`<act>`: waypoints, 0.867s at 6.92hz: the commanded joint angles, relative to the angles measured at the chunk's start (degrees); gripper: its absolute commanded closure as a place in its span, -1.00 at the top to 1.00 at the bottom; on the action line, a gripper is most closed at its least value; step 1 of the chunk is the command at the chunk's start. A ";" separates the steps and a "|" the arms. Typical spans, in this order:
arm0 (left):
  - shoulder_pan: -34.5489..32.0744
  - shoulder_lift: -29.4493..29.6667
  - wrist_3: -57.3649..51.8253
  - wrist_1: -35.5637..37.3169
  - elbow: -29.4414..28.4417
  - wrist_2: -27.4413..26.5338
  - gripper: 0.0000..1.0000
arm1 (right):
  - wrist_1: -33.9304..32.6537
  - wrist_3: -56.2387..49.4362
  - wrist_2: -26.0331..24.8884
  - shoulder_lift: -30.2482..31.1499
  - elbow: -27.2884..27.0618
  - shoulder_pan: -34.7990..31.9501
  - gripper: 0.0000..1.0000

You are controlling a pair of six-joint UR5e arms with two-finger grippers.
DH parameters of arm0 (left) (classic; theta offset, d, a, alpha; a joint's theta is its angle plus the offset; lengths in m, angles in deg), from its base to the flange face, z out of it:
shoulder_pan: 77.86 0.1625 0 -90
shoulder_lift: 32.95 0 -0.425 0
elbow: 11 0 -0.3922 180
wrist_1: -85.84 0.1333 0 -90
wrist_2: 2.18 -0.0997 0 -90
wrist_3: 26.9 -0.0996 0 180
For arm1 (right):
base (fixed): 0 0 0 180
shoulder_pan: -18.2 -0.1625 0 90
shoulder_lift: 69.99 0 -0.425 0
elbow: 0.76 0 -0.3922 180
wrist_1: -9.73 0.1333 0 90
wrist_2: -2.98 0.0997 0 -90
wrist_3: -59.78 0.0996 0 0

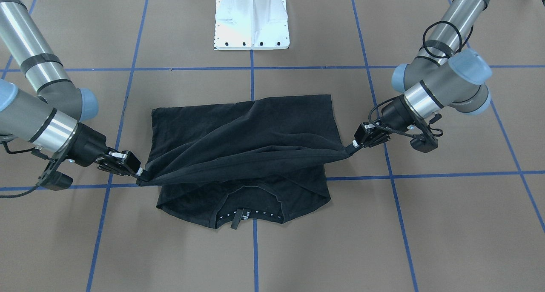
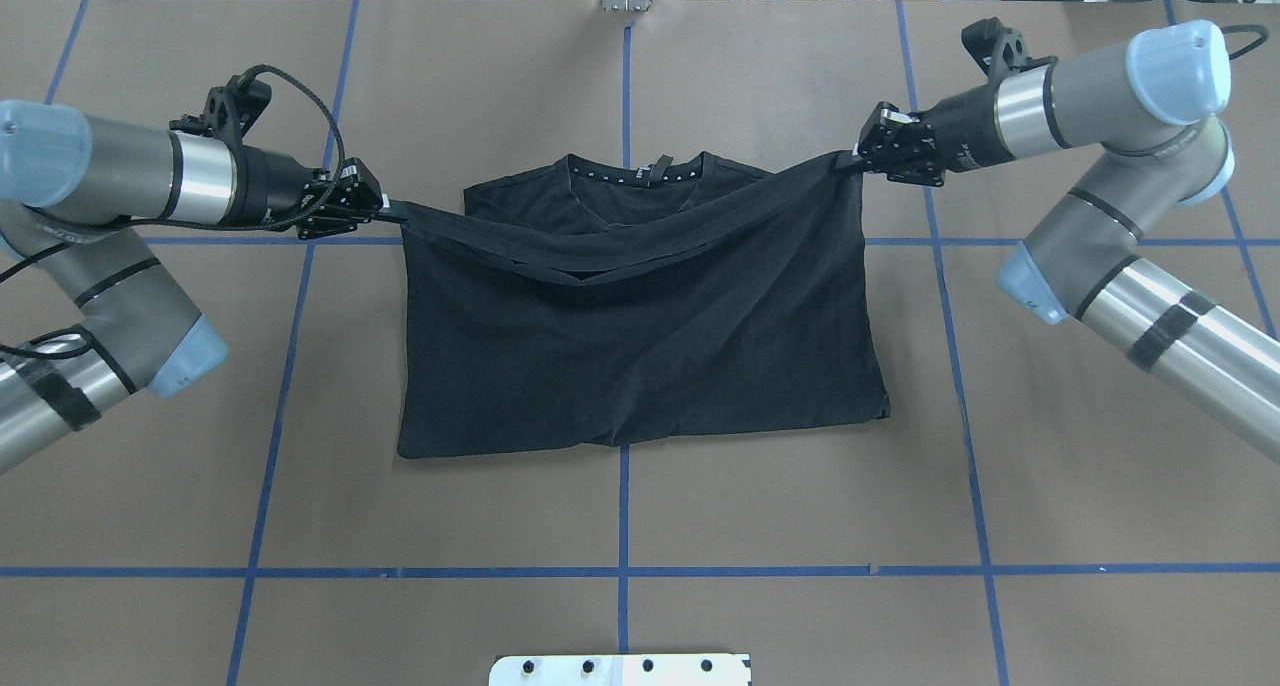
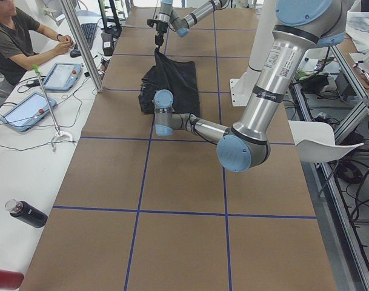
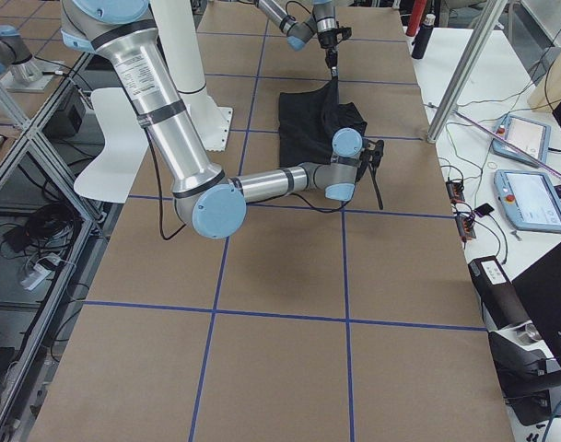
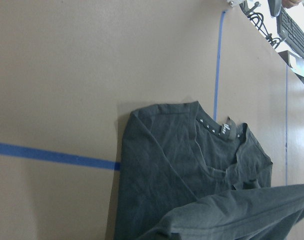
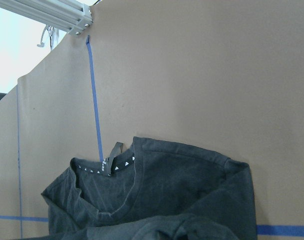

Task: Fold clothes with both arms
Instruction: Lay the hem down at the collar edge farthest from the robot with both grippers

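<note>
With fingers pinched shut on cloth at both ends: left gripper (image 2: 388, 204) on one hem corner of the black T-shirt (image 2: 640, 366), right gripper (image 2: 855, 156) on the other.

Near to far from the white pedestal base (image 2: 620, 669):
- fold edge flat on the brown table (image 2: 800, 526)
- upper layer sloping up to the raised hem, sagging mid-span
- collar (image 2: 640, 181) just beyond, lying flat and uncovered

Held wide apart and roughly level, probably to keep the hem straight and stop the doubled layer bunching. Reads as mid-fold, bottom half doubled toward the collar, not yet laid down. Some diagonal creases in the top layer, likely from uneven tension.

Markings:
- black neck tag (image 1: 235, 219) sticking out at the collar
- row of small white triangles (image 1: 264, 215) on the inner neckband
- tiny white print beside the tag, too small to read
- no chest print on the faces showing
</note>
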 commanded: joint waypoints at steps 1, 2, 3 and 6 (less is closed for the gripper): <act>-0.11 1.74 0.00 0.38 -3.60 -2.85 -1.00 | -1.99 -0.01 -4.45 -2.57 2.40 1.57 -1.00; -0.12 1.74 0.00 0.29 -4.65 -3.29 -1.00 | -2.00 -0.09 -4.99 -2.58 3.36 1.58 -1.00; -0.29 1.65 0.00 0.29 -5.10 -3.38 -1.00 | -1.91 -0.01 -5.00 -2.32 3.37 1.49 -1.00; -0.64 1.21 -0.09 0.38 -5.97 -3.99 -1.00 | -3.40 -0.01 -7.00 -2.05 4.16 0.70 -1.00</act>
